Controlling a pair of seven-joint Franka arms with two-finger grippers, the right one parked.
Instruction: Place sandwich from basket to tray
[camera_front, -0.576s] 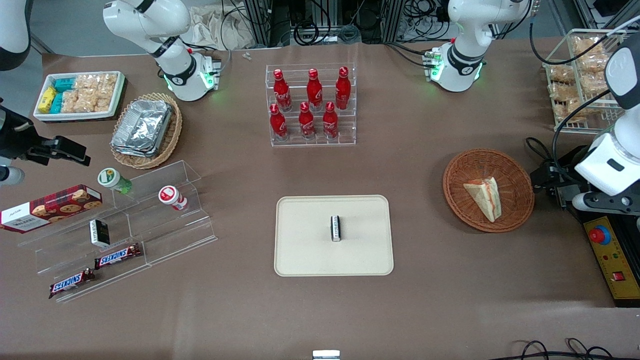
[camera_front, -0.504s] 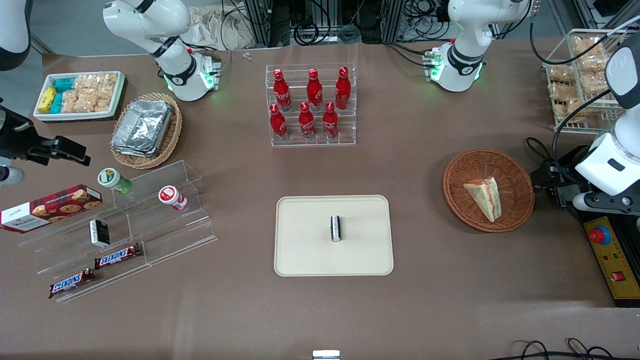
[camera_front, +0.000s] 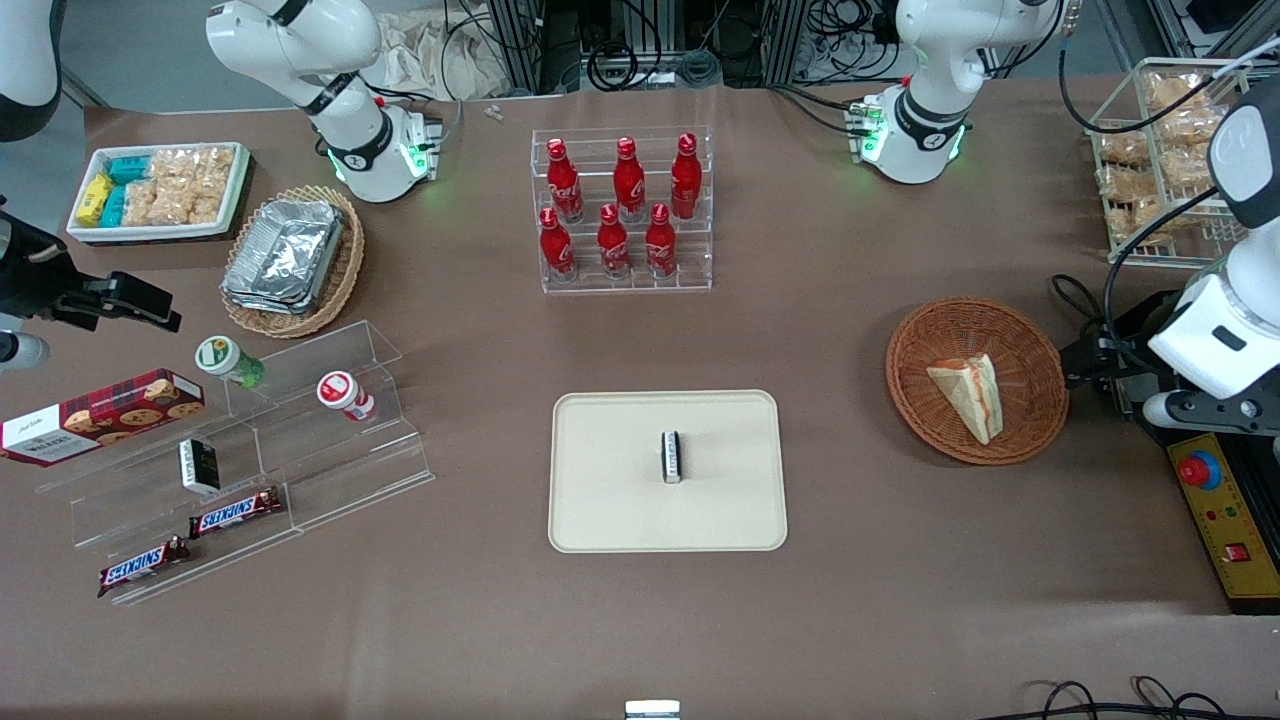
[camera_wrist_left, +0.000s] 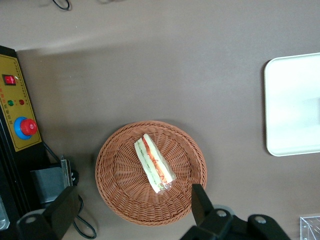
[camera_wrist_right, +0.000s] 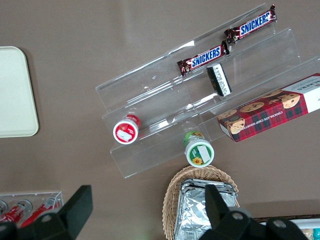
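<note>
Nearby, end effector (camera_wrist_left: 131, 214) open above sandwich (camera_wrist_left: 153, 163), unobstructed.

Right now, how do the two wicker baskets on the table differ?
The reddish-brown basket holds one sandwich; the tan basket holds stacked foil containers. The reddish-brown one lies toward the working arm's end, the tan one toward the parked arm's end, farther from the front camera. Both are woven, round and shallow. The end effector hovers open above the reddish-brown basket, beside the sandwich.
</note>
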